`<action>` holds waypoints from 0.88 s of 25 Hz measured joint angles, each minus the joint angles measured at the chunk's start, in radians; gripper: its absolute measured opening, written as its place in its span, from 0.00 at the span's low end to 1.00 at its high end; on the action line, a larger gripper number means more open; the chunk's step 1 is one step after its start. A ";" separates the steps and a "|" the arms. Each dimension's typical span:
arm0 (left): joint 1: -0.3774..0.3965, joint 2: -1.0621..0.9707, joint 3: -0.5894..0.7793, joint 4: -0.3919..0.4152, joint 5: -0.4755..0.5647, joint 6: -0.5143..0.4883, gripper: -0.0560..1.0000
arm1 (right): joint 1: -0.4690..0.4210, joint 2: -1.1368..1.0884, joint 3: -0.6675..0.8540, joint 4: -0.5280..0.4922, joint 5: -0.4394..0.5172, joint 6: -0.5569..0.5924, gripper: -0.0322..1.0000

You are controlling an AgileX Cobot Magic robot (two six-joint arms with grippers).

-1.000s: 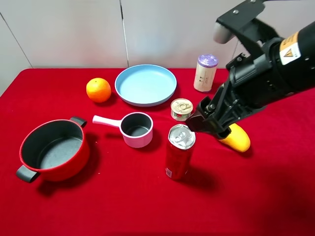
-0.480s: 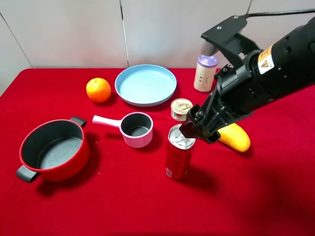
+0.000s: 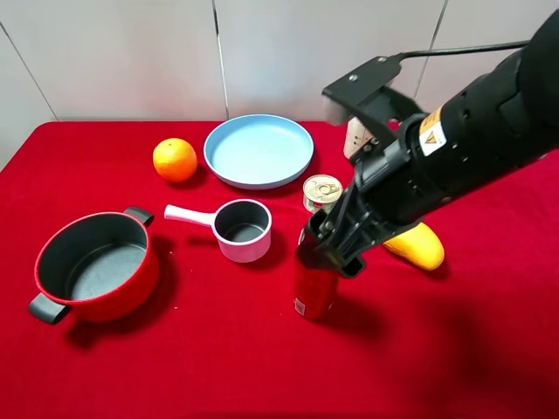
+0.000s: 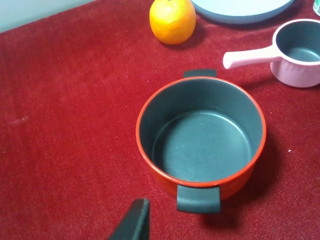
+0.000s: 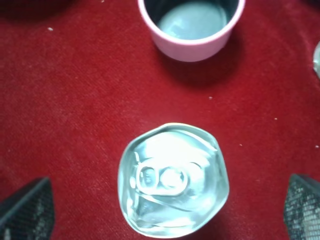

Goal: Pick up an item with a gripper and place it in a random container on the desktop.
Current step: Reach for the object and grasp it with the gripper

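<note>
Black textured fingertips [image 5: 25, 212] of the right gripper [image 3: 336, 249] are spread wide, one each side of the tall slim red drink can [image 5: 172, 185], clear of it. Over the last second the arm dropped from beside the silver top to just above it, so I'd say the grasp is next: lower, close, then lift. Can stands upright on the red cloth desktop [image 3: 218, 367], small pink saucepan [image 3: 243, 231] near. Left gripper [image 4: 136, 222]: one tip visible, can't tell its state.
</note>
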 joint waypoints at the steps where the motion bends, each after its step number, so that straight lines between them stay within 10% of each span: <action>1: 0.000 0.000 0.000 0.000 0.000 0.000 0.99 | 0.001 0.006 -0.001 0.000 -0.004 0.000 0.70; 22: 0.000 0.000 0.000 0.000 0.000 0.000 0.99 | 0.007 0.087 -0.001 -0.002 -0.043 0.000 0.70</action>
